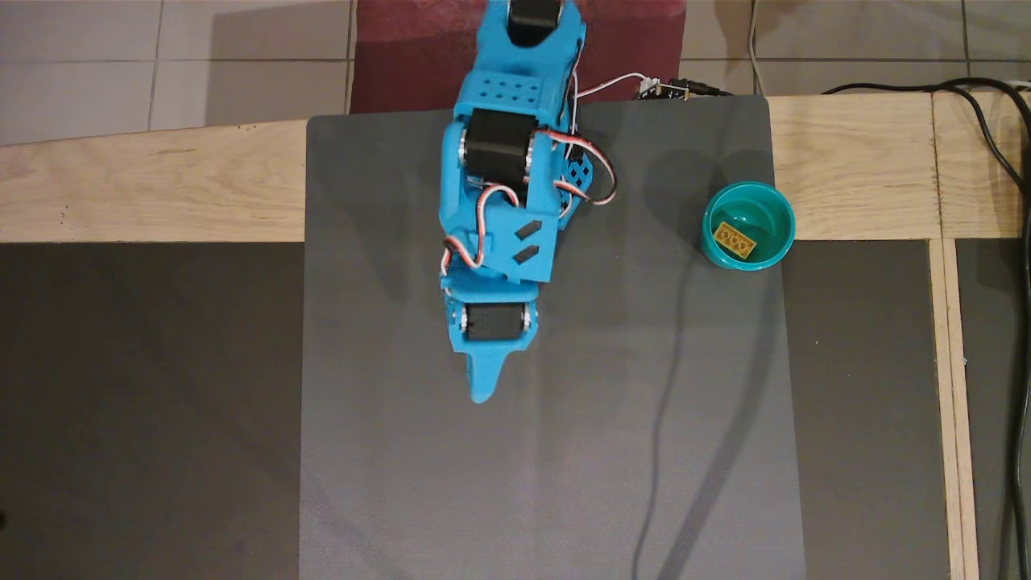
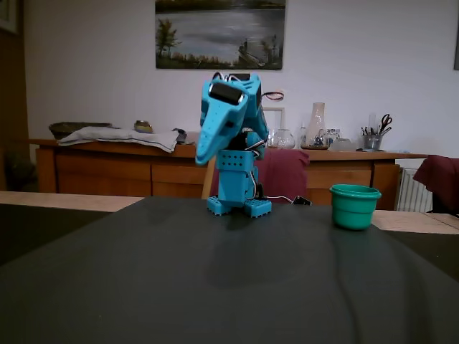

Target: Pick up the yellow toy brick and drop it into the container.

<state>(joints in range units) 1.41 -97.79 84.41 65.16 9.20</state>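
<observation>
The yellow toy brick [image 1: 734, 239] lies hollow underside up inside the teal-green cup [image 1: 780, 211], which stands at the right edge of the grey mat. In the fixed view the cup [image 2: 354, 208] stands at the right and the brick is hidden inside it. My blue gripper [image 1: 482, 393] is shut and empty. It points toward the mat's middle, well to the left of the cup in the overhead view. In the fixed view the gripper [image 2: 202, 158] hangs raised above the mat, tip down-left, with the arm folded over its base.
The grey mat [image 1: 548, 451] covers the table's middle, with wooden borders [image 1: 153, 185] around it. Black cables [image 1: 995, 137] run along the right side. The arm's base [image 2: 239, 206] stands at the mat's far edge. A sideboard [image 2: 107, 168] stands behind.
</observation>
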